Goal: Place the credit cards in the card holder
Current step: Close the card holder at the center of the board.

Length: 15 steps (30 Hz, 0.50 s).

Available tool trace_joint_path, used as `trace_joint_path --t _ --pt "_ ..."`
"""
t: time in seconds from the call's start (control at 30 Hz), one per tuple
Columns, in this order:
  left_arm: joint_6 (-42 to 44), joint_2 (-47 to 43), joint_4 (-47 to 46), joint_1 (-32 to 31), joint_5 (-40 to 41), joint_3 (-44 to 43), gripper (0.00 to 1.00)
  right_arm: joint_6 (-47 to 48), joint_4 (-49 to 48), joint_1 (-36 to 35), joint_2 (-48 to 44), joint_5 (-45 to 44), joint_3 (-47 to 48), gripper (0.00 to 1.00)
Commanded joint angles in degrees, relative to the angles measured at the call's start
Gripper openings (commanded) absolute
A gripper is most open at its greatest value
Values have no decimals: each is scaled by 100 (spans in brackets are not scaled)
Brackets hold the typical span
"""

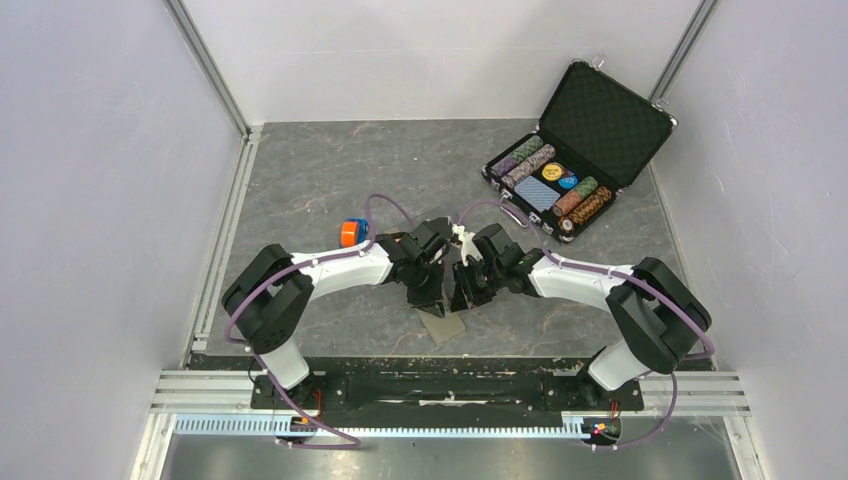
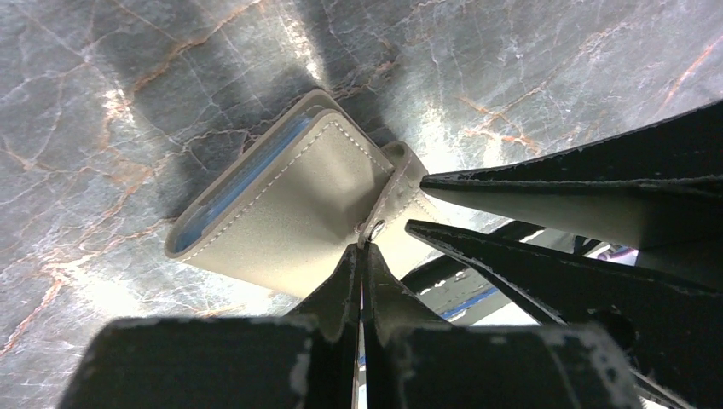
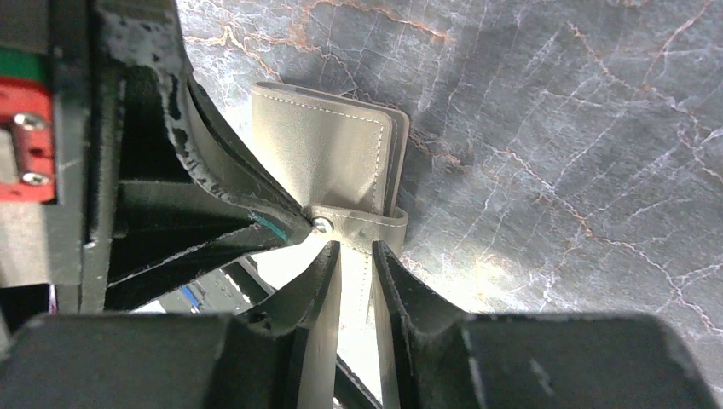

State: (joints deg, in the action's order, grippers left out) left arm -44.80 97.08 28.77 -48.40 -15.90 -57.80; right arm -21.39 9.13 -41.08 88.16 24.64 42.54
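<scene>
The grey-taupe card holder [image 1: 442,326] lies folded on the marble table under both wrists. In the left wrist view the card holder [image 2: 281,204] shows a blue lining at its open edge. My left gripper [image 2: 362,247] is shut on the strap's tip, right at the round snap [image 2: 376,227]. My right gripper [image 3: 354,249] has its jaws a little apart, straddling the strap [image 3: 371,226] beside the snap [image 3: 322,224] without pinching it. Both grippers [image 1: 425,288] [image 1: 468,288] meet tip to tip above the holder. No credit cards show in any view.
An open black poker-chip case [image 1: 580,150] with chips and a blue deck stands at the back right. An orange and blue roll [image 1: 352,232] sits just behind my left wrist. White walls close in both sides, and a metal rail [image 1: 450,385] runs along the near edge.
</scene>
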Motion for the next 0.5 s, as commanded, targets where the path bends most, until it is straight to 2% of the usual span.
trace_joint_path --t 0.0,0.47 --pt "158 -110 188 -11 200 -154 2 65 -190 8 -34 106 79 22" --pt "208 141 274 -11 287 -12 2 84 -427 -21 86 444 -20 23"
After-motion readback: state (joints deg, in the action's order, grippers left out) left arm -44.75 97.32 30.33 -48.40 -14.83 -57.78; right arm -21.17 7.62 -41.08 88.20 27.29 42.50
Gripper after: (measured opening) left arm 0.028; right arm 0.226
